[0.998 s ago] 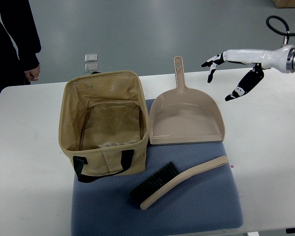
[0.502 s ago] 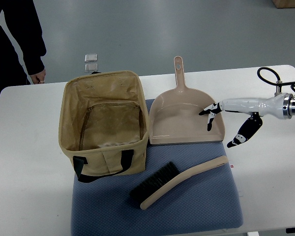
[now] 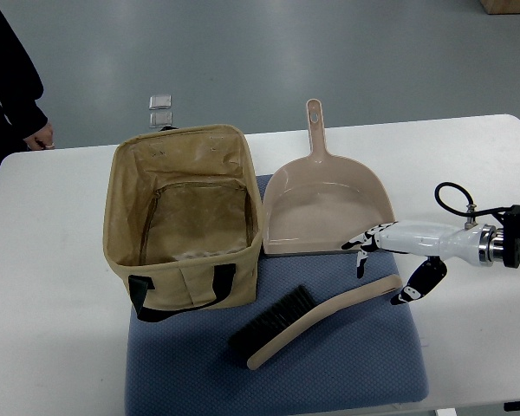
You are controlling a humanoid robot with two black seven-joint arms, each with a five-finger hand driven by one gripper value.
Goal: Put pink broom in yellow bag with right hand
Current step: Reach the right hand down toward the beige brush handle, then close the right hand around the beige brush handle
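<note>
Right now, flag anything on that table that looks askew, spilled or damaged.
Nothing stands out. The yellow bag stands open and upright, the dustpan lies flat beside it, and the pink broom rests diagonally on the blue mat. The right hand hovers open above its handle.

1 bag (image 3: 186,227) counted, tan cloth, open at top. 1 dustpan (image 3: 328,208) counted. 1 broom (image 3: 316,317) counted, black bristles, pale handle. 1 blue mat (image 3: 329,364) counted under these. 1 white table (image 3: 43,286) counted. 2 small square objects (image 3: 160,109) seen on floor beyond table. 1 robot hand (image 3: 390,260) seen, right one. 1 person (image 3: 13,78) partly seen at top left.
</note>
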